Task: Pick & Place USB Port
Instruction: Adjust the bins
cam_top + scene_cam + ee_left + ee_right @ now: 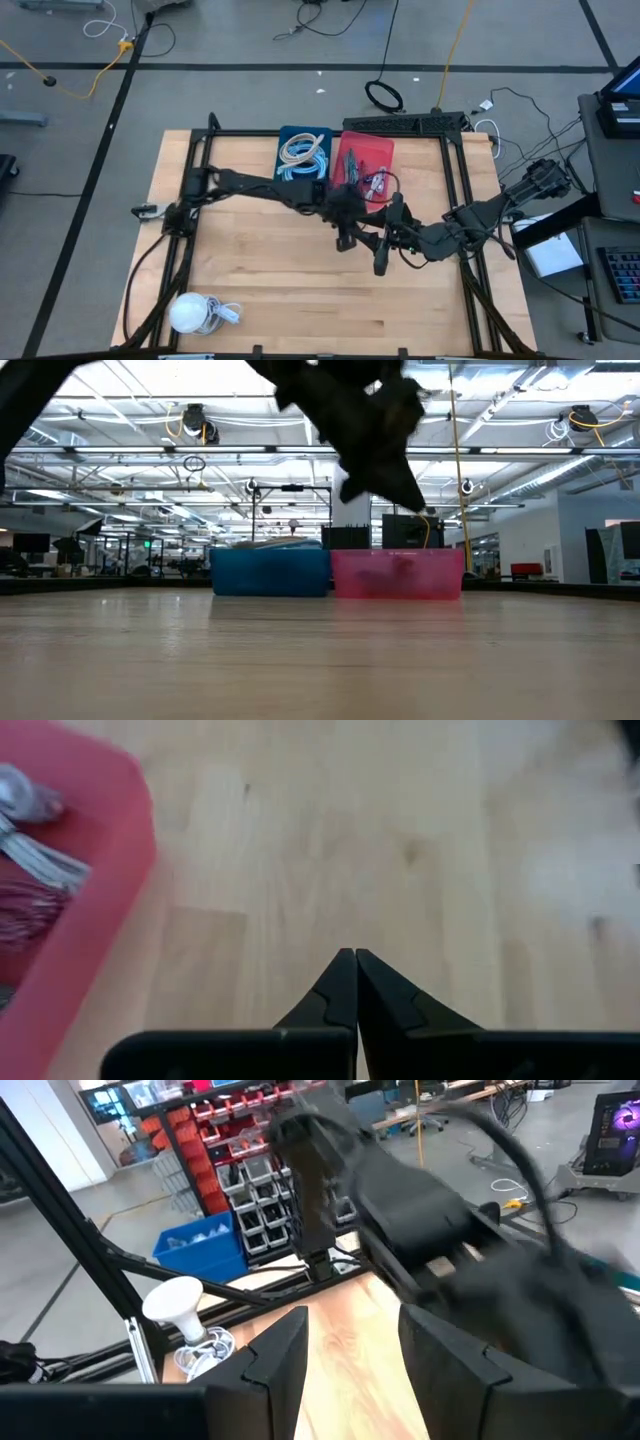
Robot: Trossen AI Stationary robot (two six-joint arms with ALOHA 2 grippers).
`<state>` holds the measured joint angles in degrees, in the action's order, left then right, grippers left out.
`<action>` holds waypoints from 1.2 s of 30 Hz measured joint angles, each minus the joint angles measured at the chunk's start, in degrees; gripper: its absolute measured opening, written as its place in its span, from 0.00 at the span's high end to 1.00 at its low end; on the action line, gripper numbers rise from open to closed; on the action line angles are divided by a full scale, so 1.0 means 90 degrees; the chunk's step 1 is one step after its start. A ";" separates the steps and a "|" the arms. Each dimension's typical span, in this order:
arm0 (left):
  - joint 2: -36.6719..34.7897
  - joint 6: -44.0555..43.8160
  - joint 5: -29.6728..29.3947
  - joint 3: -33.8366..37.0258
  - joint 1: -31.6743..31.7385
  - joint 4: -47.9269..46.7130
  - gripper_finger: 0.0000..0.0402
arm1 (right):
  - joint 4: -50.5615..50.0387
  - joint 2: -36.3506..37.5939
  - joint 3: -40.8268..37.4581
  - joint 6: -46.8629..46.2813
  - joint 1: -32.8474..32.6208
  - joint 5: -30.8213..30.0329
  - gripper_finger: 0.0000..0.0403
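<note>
A white round device with a coiled white cord (192, 312) lies on the wood near the table's near left corner; it also shows in the right wrist view (175, 1308). My left gripper (355, 962) is shut on nothing, held above bare wood just near of the red bin (75, 910). In the high view it hangs mid-table (345, 232). My right gripper (352, 1342) is open and empty, beside the left one (381, 262) and facing the left arm. The red bin (365, 163) holds dark and red cables; the blue bin (304, 153) holds white cables.
The two bins stand side by side at the table's far edge (270, 572) (398, 574). A black frame (455, 190) runs along the table's sides. The two arms crowd the table's middle; bare wood (300, 300) lies toward the near edge.
</note>
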<state>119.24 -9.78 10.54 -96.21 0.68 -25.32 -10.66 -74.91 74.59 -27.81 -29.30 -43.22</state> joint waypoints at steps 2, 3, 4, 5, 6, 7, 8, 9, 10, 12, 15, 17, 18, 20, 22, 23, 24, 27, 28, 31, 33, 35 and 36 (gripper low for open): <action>0.0423 0.0065 0.0069 -0.0415 0.0023 -0.0228 1.00 | 0.0048 0.0000 0.0000 0.0000 -0.0020 0.0000 0.62; 0.0592 0.0122 0.0092 -0.0600 0.0017 -0.0383 1.00 | 0.0078 0.0002 0.0000 0.0000 -0.0045 -0.0005 0.62; 0.0775 0.0182 0.0125 -0.0796 0.0009 -0.0553 1.00 | 0.0114 0.0002 0.0000 0.0000 -0.0051 0.0000 0.62; 0.0925 0.0238 0.0136 -0.0985 0.0006 -0.0635 1.00 | 0.0115 0.0002 0.0000 0.0000 -0.0074 -0.0001 0.62; 0.1046 0.0326 0.0131 -0.1132 0.0000 -0.0676 1.00 | 0.0149 0.0001 0.0000 0.0000 -0.0103 -0.0001 0.62; 0.1176 0.0403 0.0133 -0.1272 -0.0002 -0.0760 1.00 | 0.0196 0.0000 0.0000 0.0004 -0.0124 -0.0002 0.62; 0.1283 0.0465 0.0099 -0.1413 -0.0002 -0.0796 1.00 | 0.0243 0.0000 0.0000 0.0013 -0.0145 -0.0002 0.62; 0.1354 0.0496 0.0036 -0.1518 -0.0002 -0.0744 1.00 | 0.0275 0.0000 0.0000 0.0028 -0.0168 -0.0001 0.62; 0.1398 0.0537 -0.0034 -0.1564 0.0006 -0.0706 1.00 | 0.0293 0.0000 0.0000 0.0031 -0.0194 -0.0003 0.62; 0.1497 0.0558 -0.0135 -0.1700 0.0045 -0.0580 1.00 | 0.0304 0.0002 0.0000 0.0006 -0.0223 -0.0002 0.62; 0.1525 0.0548 -0.0255 -0.1759 0.0133 -0.0475 1.00 | 0.0308 0.0000 0.0000 -0.0022 -0.0272 -0.0013 0.62; 0.1542 0.0510 -0.0417 -0.1768 0.0216 -0.0319 1.00 | 0.0312 0.0000 0.0000 -0.0014 -0.0306 -0.0019 0.62; 0.1555 0.0507 -0.0440 -0.1769 0.0270 -0.0324 1.00 | 0.0312 0.0000 0.0000 -0.0014 -0.0324 -0.0019 0.62; 0.1578 0.0460 -0.0453 -0.1769 0.0382 -0.0390 1.00 | 0.0307 0.0000 0.0000 -0.0003 -0.0342 -0.0017 0.62; 0.1588 0.0457 -0.0458 -0.1762 0.0482 -0.0483 1.00 | 0.0300 0.0000 0.0000 -0.0002 -0.0342 -0.0017 0.62; 0.1617 0.0454 -0.0464 -0.1763 0.0525 -0.0453 1.00 | 0.0300 0.0000 0.0000 0.0004 -0.0342 -0.0017 0.62; 0.1636 0.0454 -0.0473 -0.1769 0.0569 -0.0436 1.00 | 0.0300 0.0000 0.0000 0.0010 -0.0342 -0.0019 0.62; 0.1676 0.0452 -0.0503 -0.1759 0.0662 -0.0623 1.00 | 0.0302 0.0000 0.0000 0.0026 -0.0340 -0.0022 0.62; 0.1678 0.0454 -0.0545 -0.1759 0.0680 -0.0608 1.00 | 0.0300 0.0000 0.0000 0.0031 -0.0340 -0.0021 0.62; 0.1663 0.0492 -0.0725 -0.1762 0.0720 -0.0513 1.00 | 0.0300 0.0000 0.0000 0.0027 -0.0342 -0.0010 0.62; 0.1663 0.0508 -0.0835 -0.1762 0.0745 -0.0516 1.00 | 0.0300 0.0000 0.0000 0.0027 -0.0342 -0.0010 0.62; 0.1663 0.0508 -0.0844 -0.1762 0.0780 -0.0512 1.00 | 0.0300 0.0000 0.0000 0.0024 -0.0342 -0.0010 0.62; 0.1663 0.0508 -0.0846 -0.1762 0.0796 -0.0512 1.00 | 0.0300 0.0000 0.0000 0.0008 -0.0342 -0.0010 0.62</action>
<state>134.21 -5.21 2.93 -112.07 7.84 -29.93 -7.97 -74.91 74.59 -27.74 -32.38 -43.31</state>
